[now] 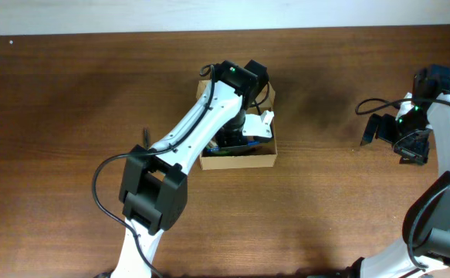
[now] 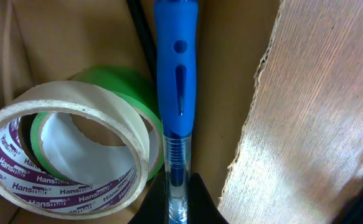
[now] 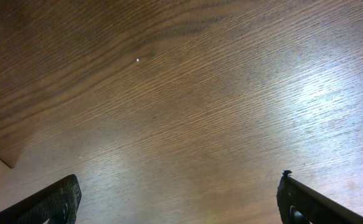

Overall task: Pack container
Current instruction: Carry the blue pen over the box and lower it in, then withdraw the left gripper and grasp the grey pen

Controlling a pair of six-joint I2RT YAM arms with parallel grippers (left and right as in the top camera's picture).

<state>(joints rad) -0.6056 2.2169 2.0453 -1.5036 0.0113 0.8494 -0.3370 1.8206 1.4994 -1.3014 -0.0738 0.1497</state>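
Container [image 1: 240,162] at centre of desk [image 1: 70,116]. Left hand [image 2: 178,200] inside it, apparently pinching blue pen [image 2: 176,81] beside 2 tape rolls [image 2: 69,165]. Right hand [image 3: 181,202] spread, well apart. Risk: pen released across the rolls sits proud, blocking closure.

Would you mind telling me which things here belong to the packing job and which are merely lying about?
Part of the job: cardboard box; blue pen, held in the jaws of the left gripper inside the box; clear tape roll and green tape roll, lying in the box.
Just there: right gripper, open over the wooden table, holding nothing.
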